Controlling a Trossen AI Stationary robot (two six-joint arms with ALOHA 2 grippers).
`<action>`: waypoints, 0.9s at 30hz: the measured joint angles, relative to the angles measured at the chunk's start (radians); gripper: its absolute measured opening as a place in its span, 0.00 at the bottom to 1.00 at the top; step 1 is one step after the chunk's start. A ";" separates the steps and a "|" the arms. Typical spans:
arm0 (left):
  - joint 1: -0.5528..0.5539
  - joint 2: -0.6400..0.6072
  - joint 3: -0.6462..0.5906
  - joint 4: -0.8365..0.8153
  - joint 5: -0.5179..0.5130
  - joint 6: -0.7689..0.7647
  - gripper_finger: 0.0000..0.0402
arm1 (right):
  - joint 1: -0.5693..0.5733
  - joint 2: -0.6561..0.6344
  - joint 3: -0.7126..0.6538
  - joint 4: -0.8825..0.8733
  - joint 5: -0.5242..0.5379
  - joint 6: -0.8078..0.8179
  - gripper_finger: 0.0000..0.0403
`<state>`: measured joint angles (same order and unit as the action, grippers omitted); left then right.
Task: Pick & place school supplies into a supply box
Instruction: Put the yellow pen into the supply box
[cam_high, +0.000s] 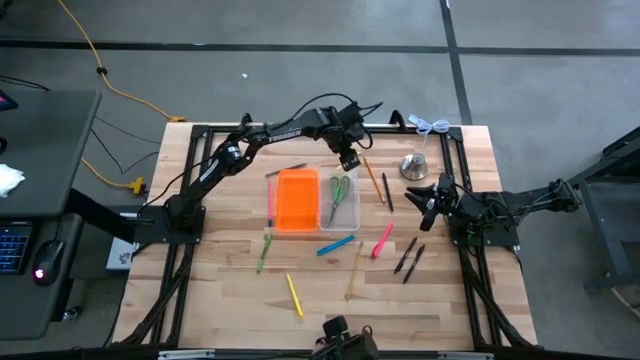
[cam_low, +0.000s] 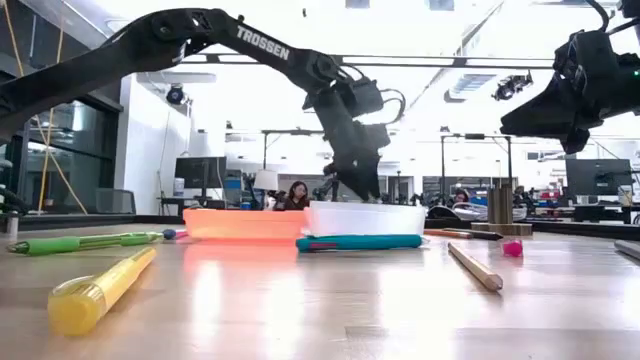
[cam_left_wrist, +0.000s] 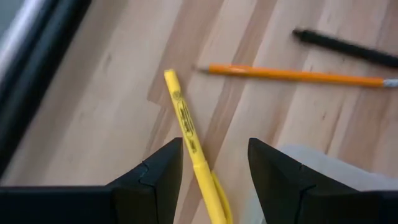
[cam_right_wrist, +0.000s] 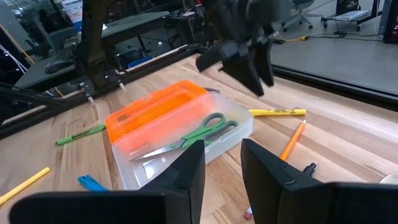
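High view shows the left gripper (cam_high: 349, 160) at 12 o'clock of the supply box (cam_high: 312, 200), above a yellow marker (cam_left_wrist: 189, 163); its fingers stand apart and hold nothing; green scissors (cam_high: 339, 196) lie in the clear half; the right gripper (cam_high: 427, 205) waits at 3 o'clock, partly open, empty.

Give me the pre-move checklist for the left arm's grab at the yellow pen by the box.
1. Left gripper open: ok, fingers spread.
2. Yellow pen lined up between the fingers: ok, it runs through the gap.
3. Pen lying free of the orange pencil: ok, apart.
4. Supply box open to receive: ok, clear tray holds only the scissors.
5. Right gripper out of the way: ok, parked at the table's right side.
6. Height above the pen: not yet, fingers still too high to grasp.
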<state>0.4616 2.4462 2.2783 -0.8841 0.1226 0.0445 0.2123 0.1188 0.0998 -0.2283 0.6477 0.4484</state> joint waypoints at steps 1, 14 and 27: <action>0.003 0.000 0.013 -0.001 0.001 0.004 0.52 | 0.000 0.000 0.000 0.000 0.000 0.000 0.21; 0.018 -0.002 0.027 -0.139 -0.002 -0.026 0.52 | 0.000 0.000 0.000 0.001 -0.003 0.050 0.21; 0.128 -0.021 0.027 -0.546 -0.055 -0.120 0.52 | 0.000 0.000 0.000 0.008 -0.003 0.050 0.21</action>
<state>0.5891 2.4248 2.3054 -1.4296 0.0679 -0.0759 0.2123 0.1188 0.0998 -0.2199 0.6445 0.4984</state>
